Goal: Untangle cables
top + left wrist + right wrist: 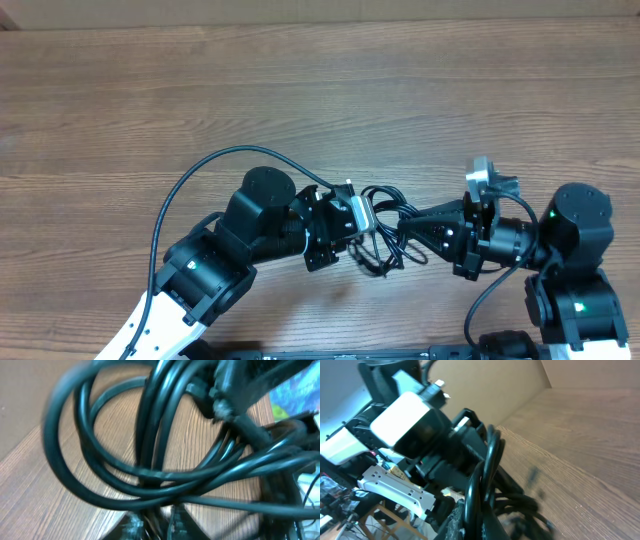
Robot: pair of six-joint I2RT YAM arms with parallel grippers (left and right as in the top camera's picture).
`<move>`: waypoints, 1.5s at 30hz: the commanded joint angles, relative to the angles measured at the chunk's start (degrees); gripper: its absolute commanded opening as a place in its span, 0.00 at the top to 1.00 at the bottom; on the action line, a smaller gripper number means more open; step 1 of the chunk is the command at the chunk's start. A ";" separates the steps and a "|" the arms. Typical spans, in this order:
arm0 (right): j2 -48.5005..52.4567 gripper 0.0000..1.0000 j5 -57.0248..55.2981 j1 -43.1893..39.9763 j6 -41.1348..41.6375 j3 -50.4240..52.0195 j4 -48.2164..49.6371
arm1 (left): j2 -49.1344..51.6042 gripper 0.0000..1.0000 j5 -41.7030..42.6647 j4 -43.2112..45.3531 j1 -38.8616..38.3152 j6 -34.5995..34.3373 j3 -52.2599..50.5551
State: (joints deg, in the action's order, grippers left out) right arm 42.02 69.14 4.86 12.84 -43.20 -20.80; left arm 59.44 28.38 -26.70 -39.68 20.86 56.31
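The cables [385,232] are a small knot of thin black loops held above the wooden table, between my two grippers. My left gripper [362,222] reaches in from the left. In its wrist view the loops [115,475] fill the frame, and strands run down between its blurred fingertips [133,527], which stand a small gap apart. My right gripper [405,230] comes in from the right, nearly tip to tip with the left one. It is shut on upright cable strands [471,505] squeezed between its fingers [455,524].
The left arm's thick black wire [200,175] arcs over the table to the left of the knot. A cardboard wall [300,10] runs along the table's far edge. The left arm's white camera housing [405,415] sits close in front of the right wrist camera.
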 commanded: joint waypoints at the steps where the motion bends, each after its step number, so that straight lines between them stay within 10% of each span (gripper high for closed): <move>1: 0.94 0.96 -0.02 -0.04 -0.42 -1.53 0.13 | 0.07 0.73 1.05 0.35 -0.09 -0.76 1.29; 11: 1.25 0.96 -0.04 -0.04 -1.36 -1.49 -0.50 | -0.48 0.33 1.14 -0.42 -0.04 -16.61 1.29; 15: 1.25 0.96 -0.04 -0.04 -3.98 -1.49 -1.81 | -1.57 0.00 1.33 -0.44 0.09 -22.43 1.31; 45: 1.25 0.96 15.17 -0.04 -12.09 -1.49 -0.09 | -4.28 0.00 28.06 0.44 11.15 -21.03 1.29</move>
State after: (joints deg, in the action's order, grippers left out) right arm 43.68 80.36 4.86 1.96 -43.20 -21.61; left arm 54.87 52.01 -26.55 -28.73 -2.22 56.36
